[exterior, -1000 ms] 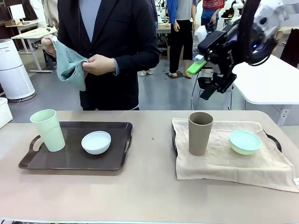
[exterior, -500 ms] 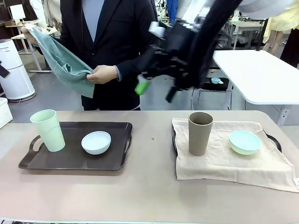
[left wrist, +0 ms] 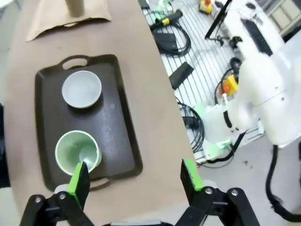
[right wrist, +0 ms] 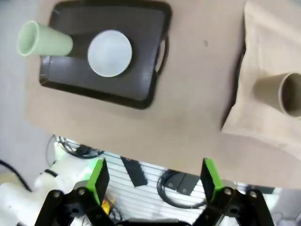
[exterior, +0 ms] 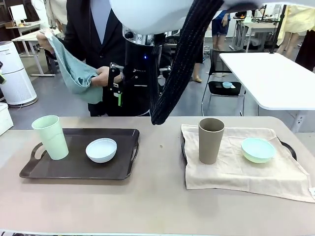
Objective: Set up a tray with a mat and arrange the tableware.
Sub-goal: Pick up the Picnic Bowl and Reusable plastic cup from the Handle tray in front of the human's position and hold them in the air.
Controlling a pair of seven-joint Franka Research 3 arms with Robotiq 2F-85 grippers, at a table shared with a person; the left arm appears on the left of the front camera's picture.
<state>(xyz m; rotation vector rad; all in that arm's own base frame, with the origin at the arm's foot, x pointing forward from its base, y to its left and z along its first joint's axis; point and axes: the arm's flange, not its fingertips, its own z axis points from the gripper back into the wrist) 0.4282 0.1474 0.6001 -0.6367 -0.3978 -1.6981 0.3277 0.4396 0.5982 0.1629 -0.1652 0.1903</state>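
– Both hands are standing wide open and holding nothing: the left hand (left wrist: 134, 178) and the right hand (right wrist: 154, 176) are each hanging high, looking down on the counter (exterior: 157, 206).
– Why is the right arm reaching so far over?
– It is stretching across the middle, up in front of the person (exterior: 81, 29). I'd guess it is being lined up on the dark tray (exterior: 123, 167), which is lying right under its wrist camera.
– And why is that tray looking unfinished?
– It is carrying the pale green cup (exterior: 50, 136) and the white bowl (exterior: 101, 150) side by side on its bare surface, with no mat under them. The person is holding up a teal cloth (exterior: 74, 73), likely the mat meant for it, so both pieces probably need lifting off first.
– The other side?
– The beige mat (exterior: 236, 172) is draping over a second tray (exterior: 292, 150). The taupe cup (exterior: 210, 142) is standing upright on it and the mint bowl (exterior: 258, 150) is sitting apart to its right. That set is looking done.
– The left arm?
– It is hovering off the counter's left end, fingers pointing down, the green cup lying below one finger.
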